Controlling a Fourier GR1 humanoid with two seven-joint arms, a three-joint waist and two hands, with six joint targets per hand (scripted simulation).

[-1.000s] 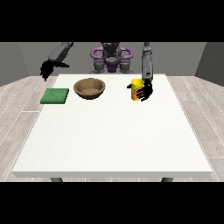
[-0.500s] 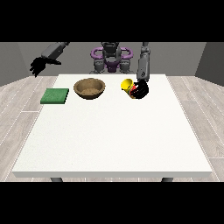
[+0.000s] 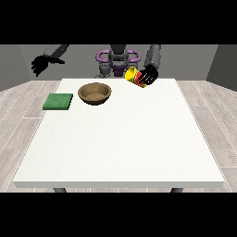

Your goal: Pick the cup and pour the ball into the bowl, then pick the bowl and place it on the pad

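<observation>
The cup point(image 3: 134, 75), yellow with a red band near its base, hangs above the far edge of the worktop point(image 3: 120, 139), tipped on its side with its mouth toward the view's left. The robot hand at the view's right point(image 3: 148, 77) has its black fingers curled round the cup's base. Half a second ago the cup sat lower, close to the worktop and less raised; now it is lifted and carried a little toward the bowl point(image 3: 95, 92). The ball does not show.

The bowl is brown, round and shallow, standing upright on the worktop to the lower left of the cup and well apart from it. The green square pad point(image 3: 58, 101) lies flat just beside the bowl, at its left.

The robot hand at the view's left point(image 3: 40, 64) hangs off the worktop's far left corner, fingers spread and holding nothing; it has drifted slightly since.

The worktop is white. Around it lie pale grey floorboards and grey walls.
</observation>
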